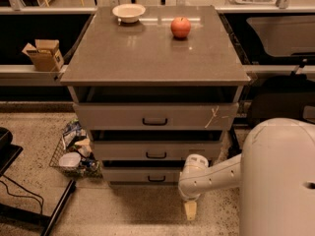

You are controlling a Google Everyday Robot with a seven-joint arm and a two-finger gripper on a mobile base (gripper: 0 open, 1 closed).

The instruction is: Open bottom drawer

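The grey cabinet has three drawers. The bottom drawer (142,175) has the slimmest front and a small black loop handle (156,179); it stands out a little, like the two above it. My white arm reaches in from the lower right. My gripper (190,209) hangs low, just above the floor, to the right of and in front of the bottom drawer's handle. It holds nothing that I can see.
The top drawer (155,116) has a whitish mark (214,116) at its right end; the middle drawer (156,150) is plain. A bowl (129,12) and a red apple (180,27) sit on the cabinet top. A wire basket (74,154) of clutter stands left of the drawers. A cardboard box (44,54) rests on the left ledge.
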